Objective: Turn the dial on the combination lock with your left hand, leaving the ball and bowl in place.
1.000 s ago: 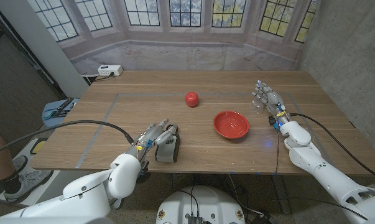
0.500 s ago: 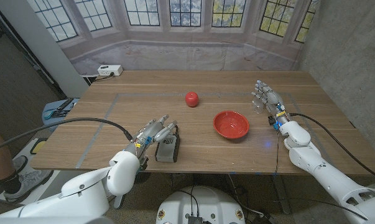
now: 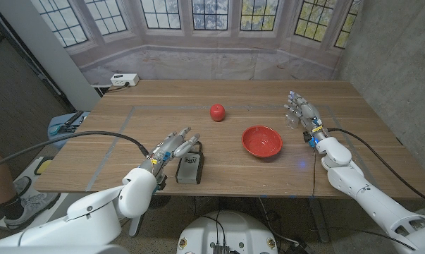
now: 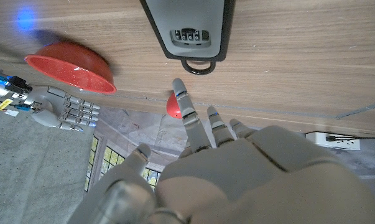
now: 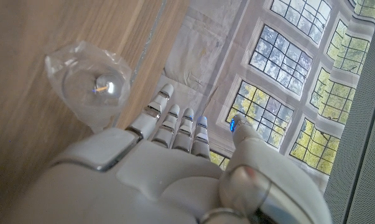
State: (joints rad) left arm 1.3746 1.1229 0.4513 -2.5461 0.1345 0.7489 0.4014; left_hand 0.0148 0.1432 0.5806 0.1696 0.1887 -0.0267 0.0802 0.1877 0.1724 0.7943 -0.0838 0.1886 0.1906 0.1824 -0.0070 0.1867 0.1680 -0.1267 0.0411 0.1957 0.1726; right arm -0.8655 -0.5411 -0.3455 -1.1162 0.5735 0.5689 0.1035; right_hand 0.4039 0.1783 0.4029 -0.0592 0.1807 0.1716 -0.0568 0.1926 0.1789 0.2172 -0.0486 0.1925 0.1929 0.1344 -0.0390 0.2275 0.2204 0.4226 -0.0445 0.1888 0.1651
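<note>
The combination lock (image 3: 189, 167) is a grey box lying near the table's front edge; the left wrist view shows its row of dials (image 4: 187, 36) and its shackle (image 4: 196, 64). My left hand (image 3: 171, 147) hovers just left of the lock with its fingers spread, holding nothing, and its fingertips (image 4: 182, 94) stop short of the shackle. The red ball (image 3: 217, 111) sits at mid-table and the red bowl (image 3: 261, 140) to its right. My right hand (image 3: 304, 113) stands at the far right, fingers straight and empty.
A small clear plastic piece (image 5: 91, 81) lies on the wood beside my right hand. A white power strip (image 3: 125, 80) sits at the table's back left corner. A person's leg (image 3: 1, 187) shows at the left edge, beside the table.
My left hand has barely moved beside the lock, fingers still spread. The lock, ball, bowl and right hand have stayed put.
</note>
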